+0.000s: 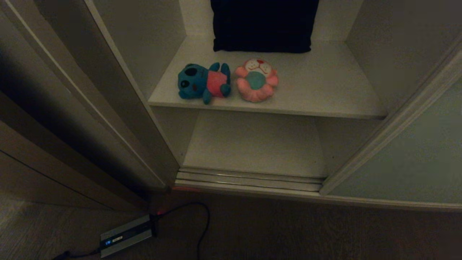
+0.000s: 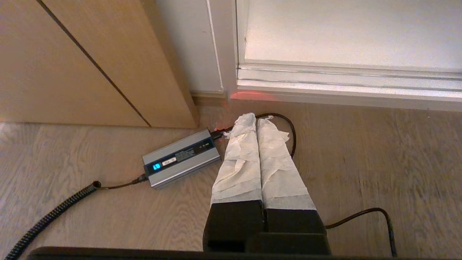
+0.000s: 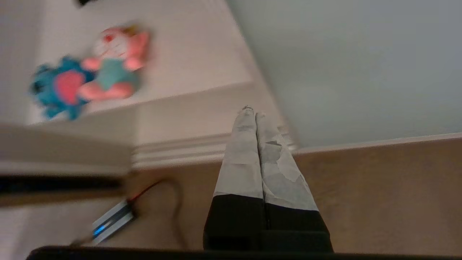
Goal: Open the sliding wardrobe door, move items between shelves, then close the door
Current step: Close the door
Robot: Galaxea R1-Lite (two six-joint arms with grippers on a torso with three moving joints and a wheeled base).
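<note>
Teal-blue plush toy point(image 1: 202, 83) with pink shirt, pink plush toy point(image 1: 256, 80) with white face, red nose, teal shirt, off-white shelf point(image 1: 317, 90), dark navy folded cloth point(image 1: 263, 25), grey-green sliding wardrobe door point(image 1: 408, 159), pale ribbed floor track point(image 1: 249, 178), silver-grey power adapter point(image 1: 124, 234) with blue light, brown wood-grain floor point(image 1: 325, 231).

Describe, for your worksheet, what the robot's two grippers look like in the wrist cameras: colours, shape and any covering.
The left gripper has two long fingers tapering to narrow tips, black at the base and wrapped in wrinkled white tape or paper with frayed edges. The right gripper is built the same, black below and pale wrapping above, with a patch torn away on one finger. No cables or markings show on either.
</note>
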